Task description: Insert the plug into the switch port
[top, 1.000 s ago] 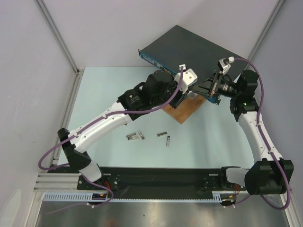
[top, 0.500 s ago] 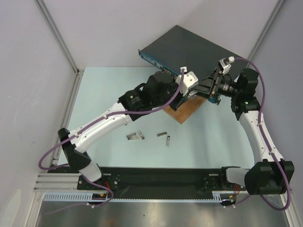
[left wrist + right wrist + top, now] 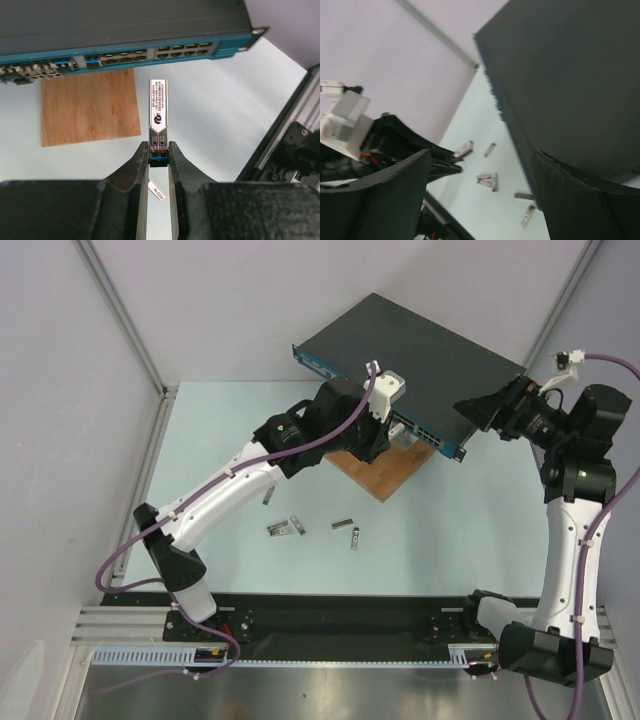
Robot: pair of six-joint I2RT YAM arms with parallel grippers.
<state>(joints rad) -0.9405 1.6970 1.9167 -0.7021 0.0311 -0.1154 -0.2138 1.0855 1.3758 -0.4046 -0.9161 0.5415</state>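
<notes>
Left wrist view: wooden board is lying at left, under the front edge of the switch. At centre, left gripper is clenching the blue tail of the plug, which is pointing at the port row, tip apart from it. Right gripper is hanging spread wide, grasping nothing, at the switch's right corner.

Top view: the switch sits upper centre on the table, with the wooden board just below its front edge. Small loose modules lie lower, centre-left, well apart from the board. Left wrist view: the plug stands upright between the left gripper fingers, below the switch's ports and not touching them, right of the board.
</notes>
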